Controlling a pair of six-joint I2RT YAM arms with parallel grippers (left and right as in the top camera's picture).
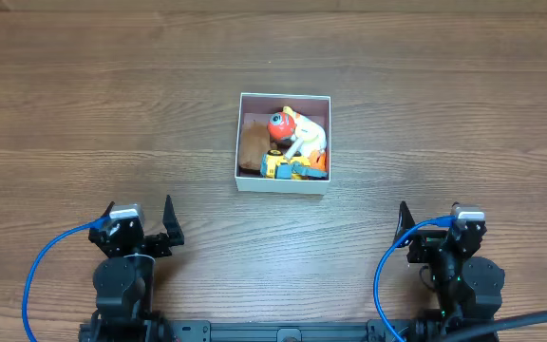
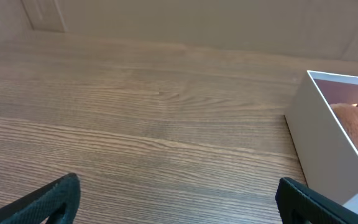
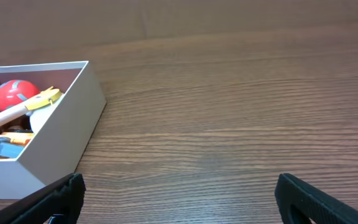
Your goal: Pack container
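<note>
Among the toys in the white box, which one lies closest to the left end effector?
The brown toy, against the container's left wall; the red toy and the yellow toy sit further right.

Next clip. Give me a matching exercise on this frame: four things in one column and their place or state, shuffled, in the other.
Things:
1. container
2. left pincer
3. right pincer
4. red ball

Place or state:
A. open, bottom right of the overhead view
B. inside the box, among other toys
C. near the centre of the overhead view, open-topped
D. open, bottom left of the overhead view

Pairs: 1-C, 2-D, 3-A, 4-B
</note>
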